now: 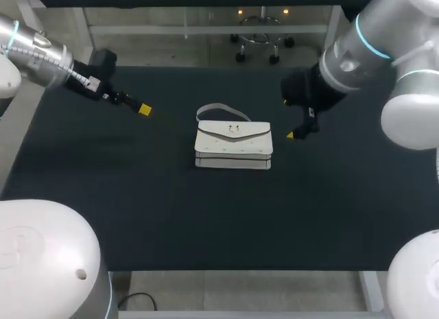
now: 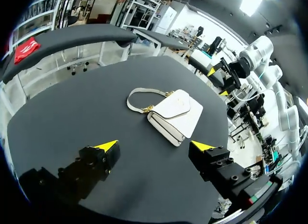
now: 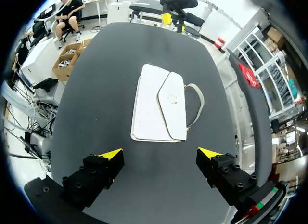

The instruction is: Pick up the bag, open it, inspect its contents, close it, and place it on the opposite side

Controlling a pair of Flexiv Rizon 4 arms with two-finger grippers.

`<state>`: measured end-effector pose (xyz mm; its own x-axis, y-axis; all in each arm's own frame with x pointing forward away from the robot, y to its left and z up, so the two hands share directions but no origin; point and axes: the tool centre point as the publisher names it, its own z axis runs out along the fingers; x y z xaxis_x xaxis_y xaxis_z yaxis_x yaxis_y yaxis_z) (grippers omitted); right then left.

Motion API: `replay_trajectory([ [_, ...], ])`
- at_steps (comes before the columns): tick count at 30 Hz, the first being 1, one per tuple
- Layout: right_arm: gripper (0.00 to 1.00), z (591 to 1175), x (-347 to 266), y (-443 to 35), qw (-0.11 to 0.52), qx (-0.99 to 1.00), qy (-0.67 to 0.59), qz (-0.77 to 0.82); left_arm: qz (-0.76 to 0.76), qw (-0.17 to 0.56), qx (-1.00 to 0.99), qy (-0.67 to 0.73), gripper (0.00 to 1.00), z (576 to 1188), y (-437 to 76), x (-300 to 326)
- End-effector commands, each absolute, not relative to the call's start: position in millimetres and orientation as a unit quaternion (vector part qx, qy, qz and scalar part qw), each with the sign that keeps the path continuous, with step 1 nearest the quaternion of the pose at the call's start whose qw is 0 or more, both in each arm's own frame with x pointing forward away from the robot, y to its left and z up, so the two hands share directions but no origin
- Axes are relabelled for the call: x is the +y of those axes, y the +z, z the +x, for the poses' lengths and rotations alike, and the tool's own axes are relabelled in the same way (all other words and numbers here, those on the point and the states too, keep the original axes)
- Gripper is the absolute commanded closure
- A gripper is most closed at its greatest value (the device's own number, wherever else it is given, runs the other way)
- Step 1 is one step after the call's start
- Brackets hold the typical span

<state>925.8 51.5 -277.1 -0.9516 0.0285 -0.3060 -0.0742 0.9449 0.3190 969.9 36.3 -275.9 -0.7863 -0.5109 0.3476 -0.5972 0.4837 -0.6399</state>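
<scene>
Dark counter (image 1: 103,195) holds the white bag (image 1: 233,144); my left hand (image 2: 155,146) and right hand (image 3: 160,152) hover either side, both wide open.

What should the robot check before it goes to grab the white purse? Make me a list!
1. White rectangular handbag lies flat near the middle of the black table, within both wrist views: ok.
2. Front flap is folded down, bag looks closed: ok.
3. Thin white strap lies loose on the table behind the bag, nothing on it: ok.
4. Left gripper is open, empty and apart from the bag: ok.
5. Right gripper is open, empty, with the bag ahead of it: ok.
6. What is inside the bag: cannot tell while the flap is down.
</scene>
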Motion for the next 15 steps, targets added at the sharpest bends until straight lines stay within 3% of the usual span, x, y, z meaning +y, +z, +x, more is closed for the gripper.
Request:
replay_trajectory([
  [1,0.00,924.4,64.4,-282.5,0.158,0.977,0.144,-0.004,0.291,0.028,-0.884,0.364,0.00,964.1,-264.5,35.9],
  [7,0.00,919.9,74.1,-288.0,0.154,0.978,0.143,-0.009,0.244,-0.018,-0.918,0.312,0.00,957.1,-254.3,34.0],
  [15,0.00,918.7,78.7,-292.8,0.139,0.978,0.153,-0.013,0.244,-0.018,-0.918,0.312,0.00,957.1,-254.3,34.0],
])
